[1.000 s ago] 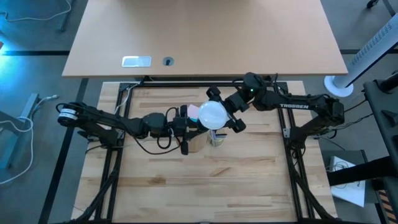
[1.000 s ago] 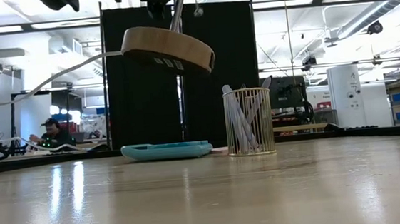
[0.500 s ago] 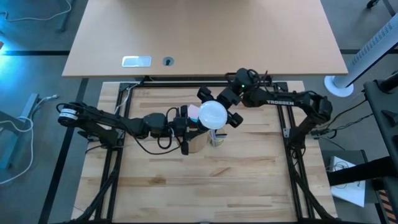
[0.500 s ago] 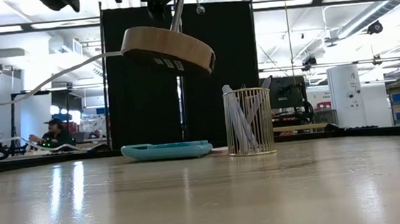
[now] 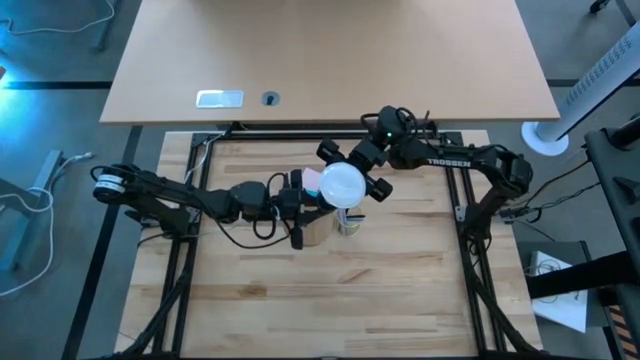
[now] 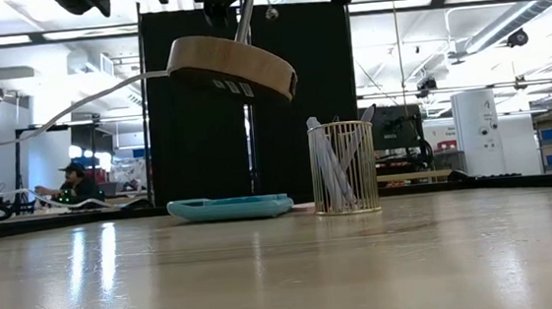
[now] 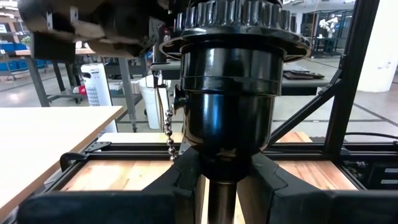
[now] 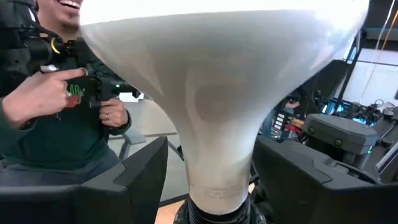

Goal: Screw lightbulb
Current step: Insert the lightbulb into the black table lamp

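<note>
The frosted white lightbulb (image 5: 340,183) stands with its narrow base in the black socket (image 7: 230,93) of a small lamp. The lamp has a metal stem and a round wooden disc base (image 6: 233,67). The lamp hangs tilted, clear of the table. My left gripper (image 5: 297,207) is shut on the lamp's stem just under the socket. My right gripper (image 5: 352,170) is open. Its fingers stand on either side of the bulb, and the right wrist view (image 8: 214,180) shows a gap on each side of the bulb's neck (image 8: 217,155). My left gripper pinches the lamp's metal stem (image 7: 222,200) between its two fingers, just below the black socket. The fingers come level from the table's left and lie across the stem. The lamp is lifted clear, with its wooden disc tilted in the air.
A blue calculator (image 6: 231,207) and a gold wire pen holder (image 6: 343,167) stand on the table under the lamp. The lamp's white cord (image 6: 75,106) trails off to the left. A bead chain (image 7: 169,130) hangs from the socket. A person (image 8: 56,106) stands beyond the table.
My right gripper has swung around the bulb toward the table's far-left, and its wrist has turned so that the fingers stand at a new angle about the globe. The bulb, the lamp and my left gripper have kept still.
</note>
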Available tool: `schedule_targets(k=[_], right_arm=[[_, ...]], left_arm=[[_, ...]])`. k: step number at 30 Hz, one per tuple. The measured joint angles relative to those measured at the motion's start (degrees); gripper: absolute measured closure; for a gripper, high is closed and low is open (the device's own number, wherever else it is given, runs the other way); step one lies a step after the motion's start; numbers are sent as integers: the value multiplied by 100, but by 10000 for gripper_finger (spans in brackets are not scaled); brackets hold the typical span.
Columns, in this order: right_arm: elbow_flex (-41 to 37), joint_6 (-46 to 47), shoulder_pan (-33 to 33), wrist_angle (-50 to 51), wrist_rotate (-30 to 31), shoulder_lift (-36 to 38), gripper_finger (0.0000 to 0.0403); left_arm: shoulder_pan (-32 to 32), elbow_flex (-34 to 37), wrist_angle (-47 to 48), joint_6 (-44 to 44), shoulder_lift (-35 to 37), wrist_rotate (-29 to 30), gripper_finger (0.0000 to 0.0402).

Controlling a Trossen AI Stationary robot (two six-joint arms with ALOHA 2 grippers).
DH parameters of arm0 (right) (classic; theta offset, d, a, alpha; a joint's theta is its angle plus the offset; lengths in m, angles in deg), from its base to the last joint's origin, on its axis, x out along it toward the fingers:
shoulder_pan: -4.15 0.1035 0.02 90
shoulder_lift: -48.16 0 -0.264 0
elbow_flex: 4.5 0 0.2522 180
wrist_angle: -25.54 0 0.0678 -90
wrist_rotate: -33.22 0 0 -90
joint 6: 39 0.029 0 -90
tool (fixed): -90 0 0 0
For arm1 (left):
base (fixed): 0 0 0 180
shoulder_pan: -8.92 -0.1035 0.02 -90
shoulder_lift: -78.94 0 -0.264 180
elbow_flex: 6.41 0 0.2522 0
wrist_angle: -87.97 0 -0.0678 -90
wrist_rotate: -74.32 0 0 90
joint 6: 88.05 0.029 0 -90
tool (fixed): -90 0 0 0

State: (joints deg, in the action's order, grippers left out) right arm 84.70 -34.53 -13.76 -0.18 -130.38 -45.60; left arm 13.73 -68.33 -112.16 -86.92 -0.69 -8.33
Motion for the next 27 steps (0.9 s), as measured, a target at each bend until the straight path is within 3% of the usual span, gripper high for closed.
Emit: schedule_targets(k=[15, 21, 27], right_arm=[[22, 148, -43, 22, 23, 28, 226], [22, 113, -79, 18, 360, 28, 253], [24, 101, -141, 17, 786, 28, 254]], left_arm=[[-89, 0, 37, 38, 15, 153, 340], [-148, 0, 118, -12, 103, 524, 340], [-160, 0, 224, -32, 230, 873, 340]])
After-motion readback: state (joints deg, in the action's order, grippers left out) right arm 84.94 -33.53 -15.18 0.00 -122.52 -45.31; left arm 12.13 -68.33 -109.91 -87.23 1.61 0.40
